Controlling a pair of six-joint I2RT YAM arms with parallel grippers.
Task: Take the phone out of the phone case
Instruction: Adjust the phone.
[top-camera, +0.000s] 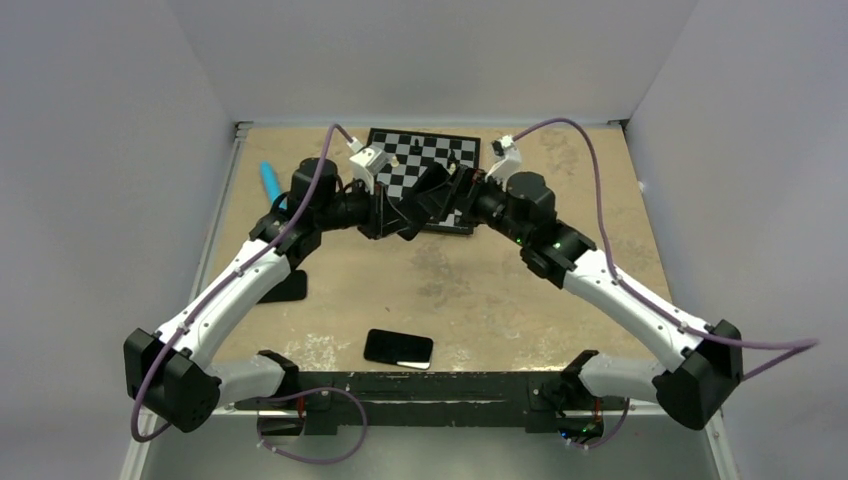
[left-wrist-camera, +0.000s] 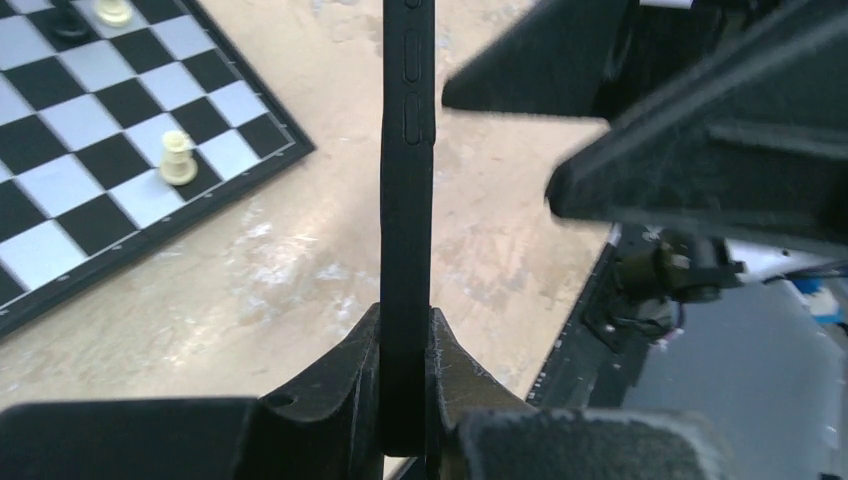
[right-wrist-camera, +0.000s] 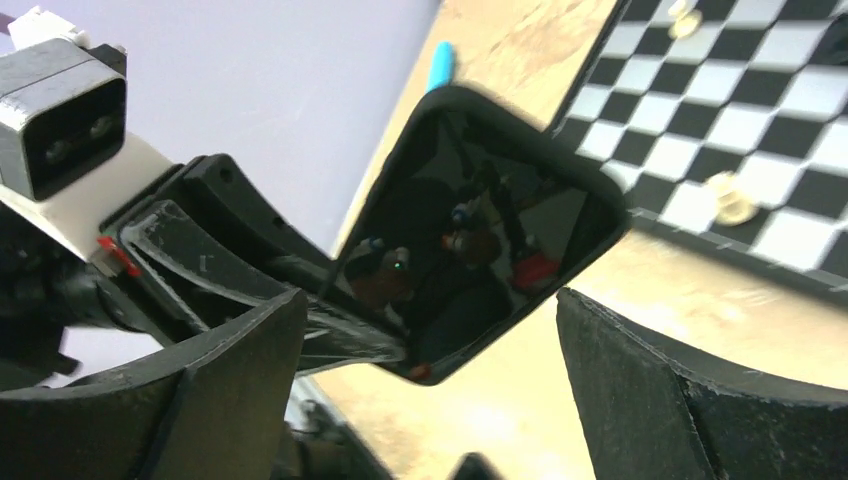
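Note:
The phone in its black case (top-camera: 432, 193) is held up in the air in front of the chessboard, between the two arms. In the left wrist view I see it edge-on (left-wrist-camera: 407, 180), side buttons showing. My left gripper (left-wrist-camera: 405, 345) is shut on its lower end; it also shows in the top view (top-camera: 395, 215). In the right wrist view the glossy screen with the case rim round it (right-wrist-camera: 480, 235) faces me, tilted. My right gripper (right-wrist-camera: 430, 390) is open just short of the phone, its fingers (right-wrist-camera: 235, 385) wide to either side and touching nothing; it also shows in the top view (top-camera: 465, 200).
A chessboard (top-camera: 445, 150) with a few pieces lies at the back centre. A blue pen-like object (top-camera: 271, 180) lies at the back left. A flat black phone-like slab (top-camera: 398, 348) lies near the front edge, and another dark flat object (top-camera: 291, 287) lies under the left arm.

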